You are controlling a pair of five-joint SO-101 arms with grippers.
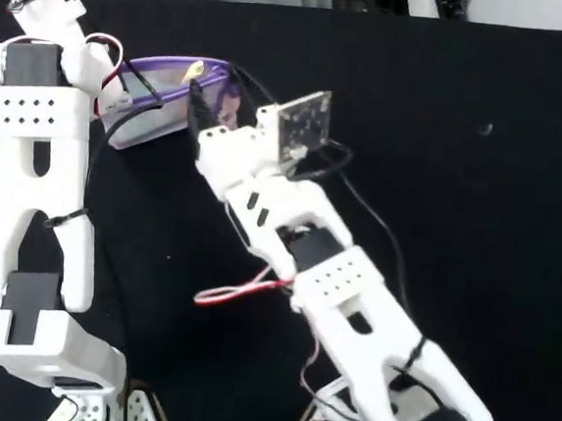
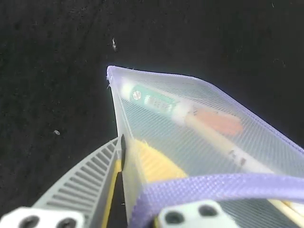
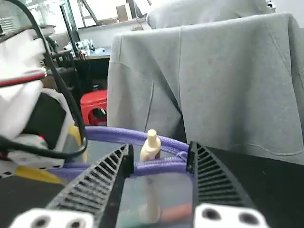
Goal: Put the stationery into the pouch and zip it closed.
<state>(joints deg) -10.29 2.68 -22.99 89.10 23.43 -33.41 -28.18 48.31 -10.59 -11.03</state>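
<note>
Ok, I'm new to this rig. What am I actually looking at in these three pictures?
You see two white robot arms at a black table. The high view comes from a fixed camera looking down on both. Each of the other two pictures comes from a small camera on one arm's wrist, looking along its gripper.

The left gripper is clamped on one end of a clear pouch with purple trim. Pens show inside it through the mesh.

The right gripper is at the pouch's top edge. Its jaws are apart, with the end of a cream pen between them, and it holds nothing yet.
</note>
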